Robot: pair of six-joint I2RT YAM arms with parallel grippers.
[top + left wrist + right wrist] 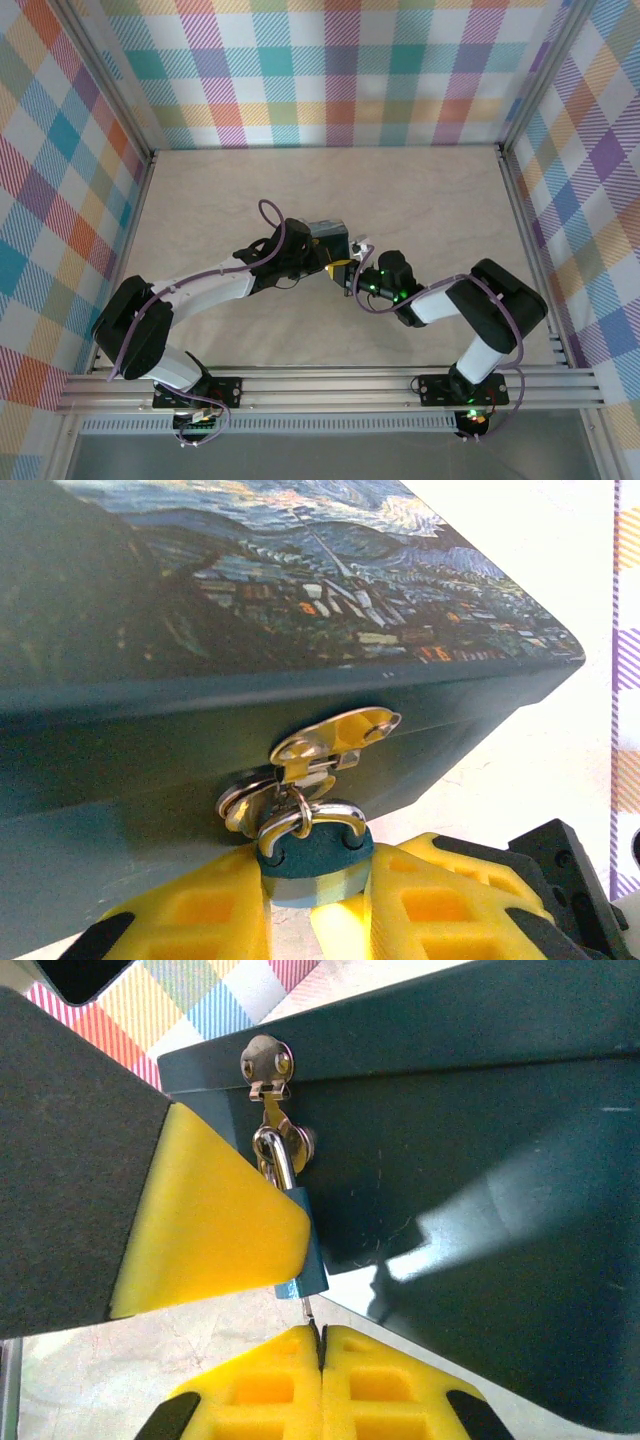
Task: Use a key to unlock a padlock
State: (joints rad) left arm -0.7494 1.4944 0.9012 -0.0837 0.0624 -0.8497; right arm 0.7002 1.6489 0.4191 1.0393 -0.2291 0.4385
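The padlock (316,863) has a small blue body and a silvery shackle (340,814) and hangs from the hasp (330,738) of a dark-blue painted tin (250,600). My left gripper (315,885) is shut on the padlock body, one yellow finger on each side. In the right wrist view the padlock (313,1258) shows edge-on beside a left finger (215,1230). My right gripper (322,1338) is shut on the key (311,1309), a thin dark blade whose tip meets the padlock's underside. From above, both grippers (340,266) (357,270) meet at the tin (326,234).
The tin stands mid-table on a pale beige surface (430,210). Checked cloth walls (330,70) close in the back and both sides. An aluminium rail (330,385) runs along the near edge at the arm bases.
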